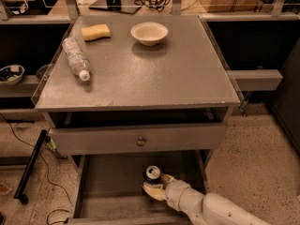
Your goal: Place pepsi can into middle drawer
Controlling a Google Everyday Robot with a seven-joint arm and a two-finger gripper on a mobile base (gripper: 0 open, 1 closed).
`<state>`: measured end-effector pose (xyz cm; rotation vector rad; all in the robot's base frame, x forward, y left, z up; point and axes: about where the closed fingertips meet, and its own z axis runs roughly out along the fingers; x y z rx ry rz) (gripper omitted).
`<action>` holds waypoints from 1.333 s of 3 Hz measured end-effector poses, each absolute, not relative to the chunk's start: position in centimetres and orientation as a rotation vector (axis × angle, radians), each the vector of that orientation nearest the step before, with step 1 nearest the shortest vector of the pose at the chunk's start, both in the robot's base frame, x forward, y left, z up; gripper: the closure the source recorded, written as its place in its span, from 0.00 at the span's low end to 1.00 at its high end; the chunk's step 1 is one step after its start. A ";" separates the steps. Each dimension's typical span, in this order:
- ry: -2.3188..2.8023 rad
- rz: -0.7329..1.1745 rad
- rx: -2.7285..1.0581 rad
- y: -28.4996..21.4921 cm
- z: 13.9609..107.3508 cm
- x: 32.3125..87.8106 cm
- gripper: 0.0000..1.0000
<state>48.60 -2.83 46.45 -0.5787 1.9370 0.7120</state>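
Camera view, looking down on grey cabinet. Middle drawer (108, 184) is pulled out at the bottom of frame, bare apart from the can. Pepsi can (152, 173) is held upright in the drawer, right of centre and toward the back, silver top facing up, just below the closed drawer front (93, 139) and its small round knob (140, 141). Gripper (154, 187) is inside the drawer at 4 o'clock from the can. Its cream fingers (147, 189) sit narrow on either side of the can's lower body and grip it. White arm (213, 209) enters from 5 o'clock, crossing the drawer's right wall. On the cabinet top (159, 78): clear plastic bottle (76, 58) lying on its side at 9 o'clock, cap end toward the camera; yellow sponge (95, 32) at 11 o'clock; white bowl (149, 33) at 12 o'clock, upright, well apart from the sponge. Black pole (30, 165) leans on the speckled floor at 8 o'clock of the cabinet, beside a thin cable.
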 end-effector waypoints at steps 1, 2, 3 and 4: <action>1.935 0.735 -0.537 -2.7 45.8 48.7 1.00; 1.912 0.749 -0.503 -2.2 45.3 49.7 1.00; 1.882 0.755 -0.500 -1.2 45.2 51.2 1.00; 1.881 0.754 -0.501 -1.2 45.2 51.3 1.00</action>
